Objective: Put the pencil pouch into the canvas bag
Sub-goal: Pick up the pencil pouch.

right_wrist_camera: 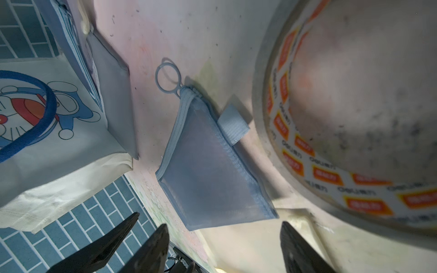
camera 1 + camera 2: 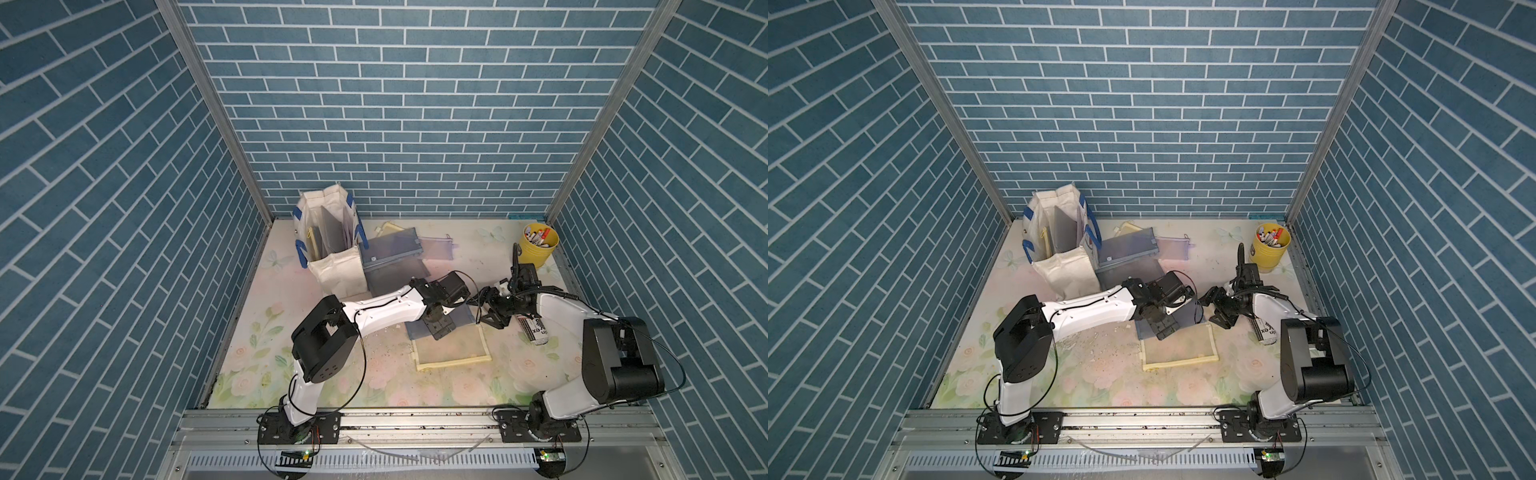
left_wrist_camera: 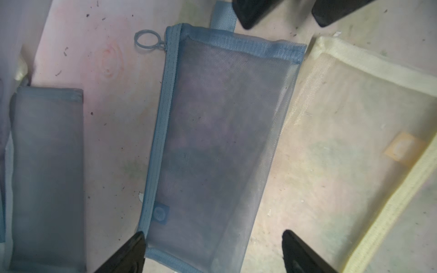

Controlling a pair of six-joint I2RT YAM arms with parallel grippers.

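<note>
The pencil pouch (image 3: 220,141) is a flat blue mesh pouch with a ring pull, lying on the floral table near its middle (image 2: 417,332). My left gripper (image 3: 212,236) points down over one short end of it and is open: one finger hangs above the pouch's corner and the other above bare table beyond its edge. My right gripper (image 1: 223,225) is open and empty just right of the pouch (image 1: 212,172), low over the table. The off-white canvas bag (image 2: 336,270) with blue handles stands upright at the back left, and folders show inside it.
A yellow-edged mesh pouch (image 2: 453,349) lies partly under the blue one. More pouches (image 2: 390,249) lie beside the bag. A yellow pen bucket (image 2: 538,245) stands at the back right. A tape roll (image 1: 354,118) sits by my right gripper.
</note>
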